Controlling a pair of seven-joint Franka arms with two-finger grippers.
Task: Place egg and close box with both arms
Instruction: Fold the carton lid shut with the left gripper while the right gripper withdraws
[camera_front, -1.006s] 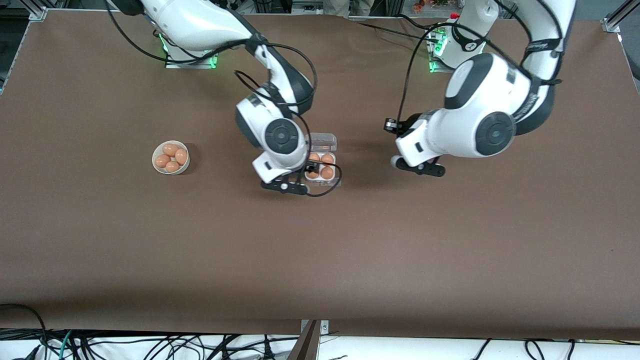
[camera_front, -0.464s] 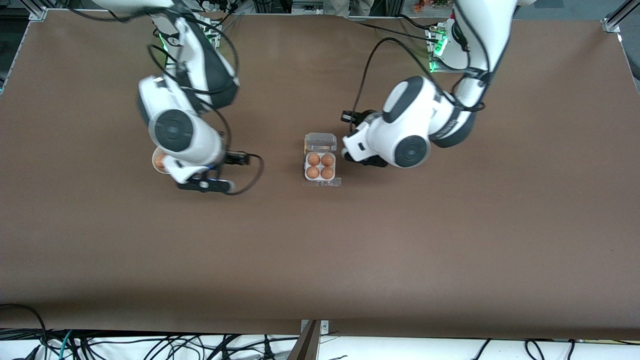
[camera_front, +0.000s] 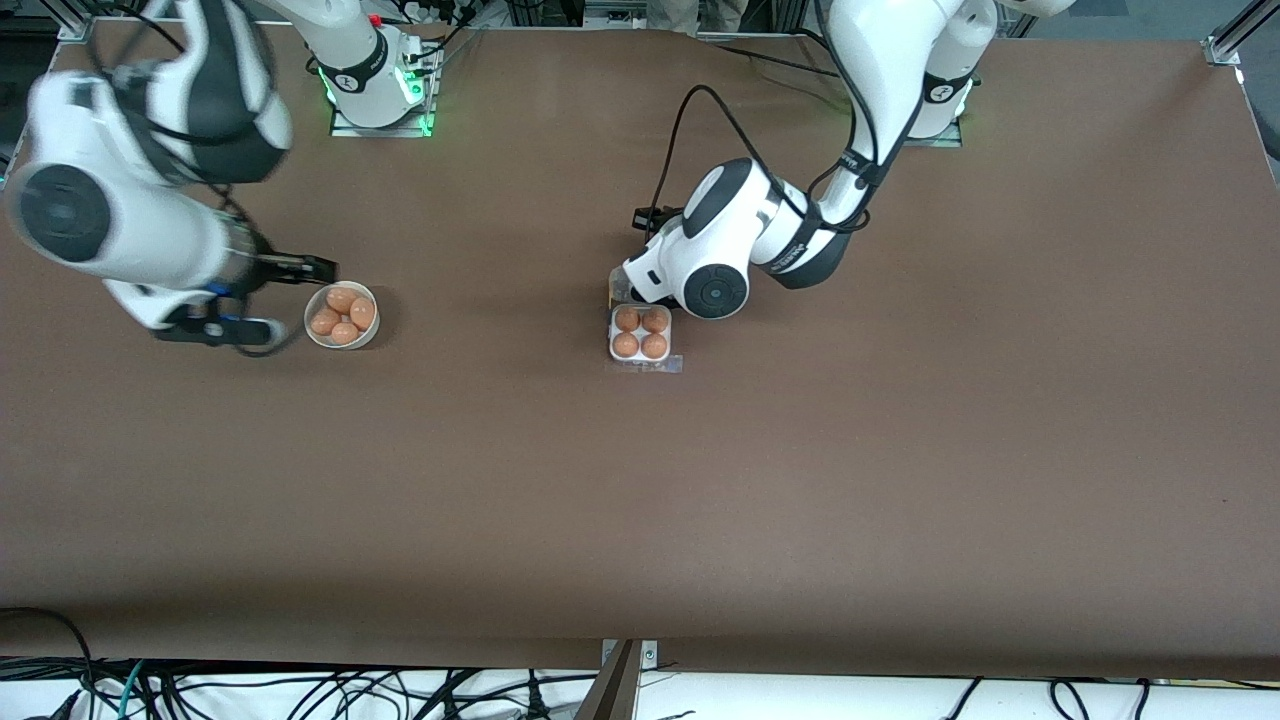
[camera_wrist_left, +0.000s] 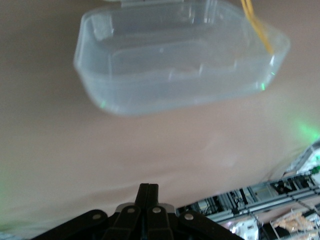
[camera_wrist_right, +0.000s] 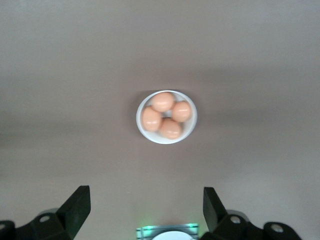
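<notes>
The box (camera_front: 640, 335) sits mid-table (camera_front: 640, 500), four eggs (camera_front: 640, 333) in its cells, clear lid (camera_wrist_left: 175, 55) open.

My left gripper (camera_wrist_left: 148, 192), fingers pressed together, hovers over the lid; I judge a slow, even push should fold it shut. My right gripper (camera_wrist_right: 145, 207), fingers wide and empty, moves quickly away beside the bowl (camera_front: 341, 315), well apart from the box.

clear glossy plastic box lid (camera_wrist_left: 180, 55); smooth matt eggs (camera_front: 640, 332); matt brown table (camera_front: 800, 480).
</notes>
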